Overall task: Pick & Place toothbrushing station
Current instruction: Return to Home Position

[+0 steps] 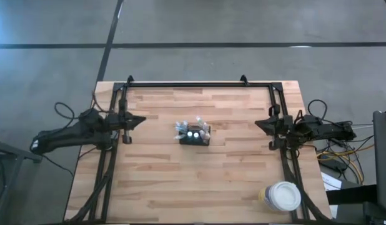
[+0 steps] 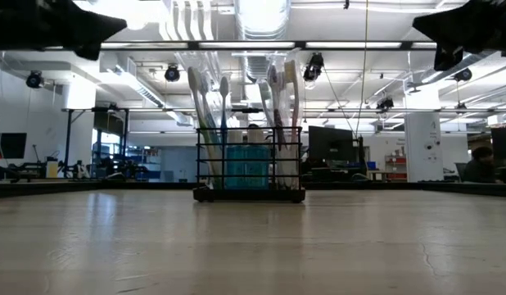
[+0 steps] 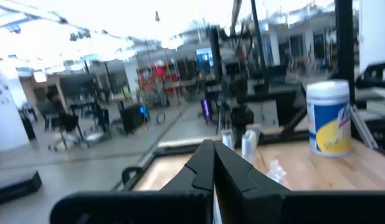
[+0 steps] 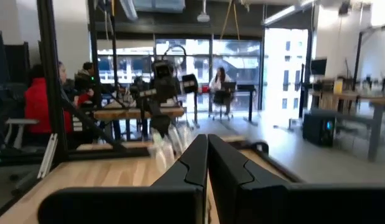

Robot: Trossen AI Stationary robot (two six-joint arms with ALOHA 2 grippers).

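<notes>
The toothbrushing station (image 1: 194,135), a small black wire-mesh caddy, rests on its base in the middle of the wooden table. In the low view the caddy (image 2: 250,168) holds several upright toothbrushes and a teal item. My left gripper (image 1: 142,120) is shut and points level toward the caddy from the table's left edge, well short of it. My right gripper (image 1: 258,123) is shut at the right edge and also points level toward the caddy. In each wrist view the shut fingers, left (image 3: 211,146) and right (image 4: 207,140), have nothing between them.
A round white-lidded tub (image 1: 282,195) stands at the table's near right corner and also shows in the left wrist view (image 3: 329,118). A black frame (image 1: 199,84) runs along the far edge and down both sides. Cables (image 1: 340,153) lie beyond the right edge.
</notes>
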